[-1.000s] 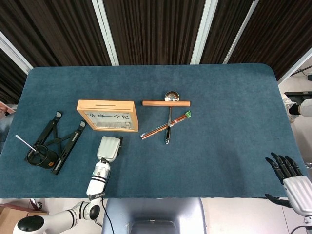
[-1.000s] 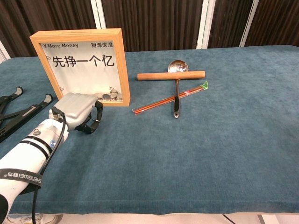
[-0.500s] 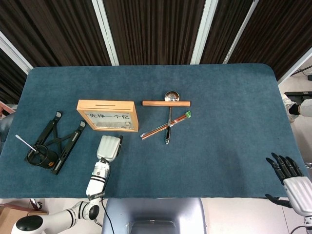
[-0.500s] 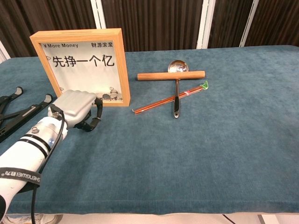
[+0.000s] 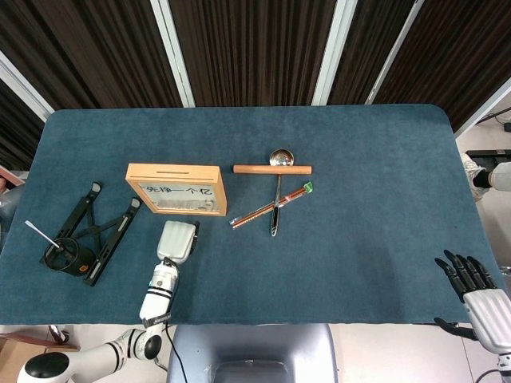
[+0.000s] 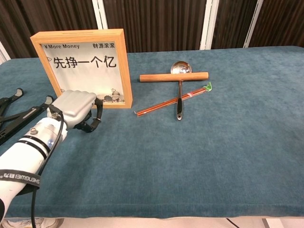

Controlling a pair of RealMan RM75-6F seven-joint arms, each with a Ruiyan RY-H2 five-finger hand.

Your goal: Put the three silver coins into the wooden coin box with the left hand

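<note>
The wooden coin box (image 5: 176, 188) (image 6: 84, 66) stands upright left of centre, its glass front printed with Chinese characters. Small coins (image 6: 112, 98) lie inside it at the bottom. I see no loose silver coin on the cloth. My left hand (image 5: 179, 239) (image 6: 76, 109) is just in front of the box's lower edge, back upward, with its fingers (image 6: 93, 121) curled down toward the cloth. Whatever is under them is hidden. My right hand (image 5: 473, 287) is off the table's near right corner with its fingers spread, holding nothing.
A wooden stick (image 5: 272, 169), a metal ladle (image 5: 278, 183) and red chopsticks (image 5: 271, 205) lie right of the box. A black folding stand (image 5: 100, 226) and a black cup (image 5: 66, 254) with a white stick sit at the left. The blue cloth (image 5: 375, 191) covers the table.
My left hand has risen very slightly, still just in front of the box. The right hand has stayed put.
</note>
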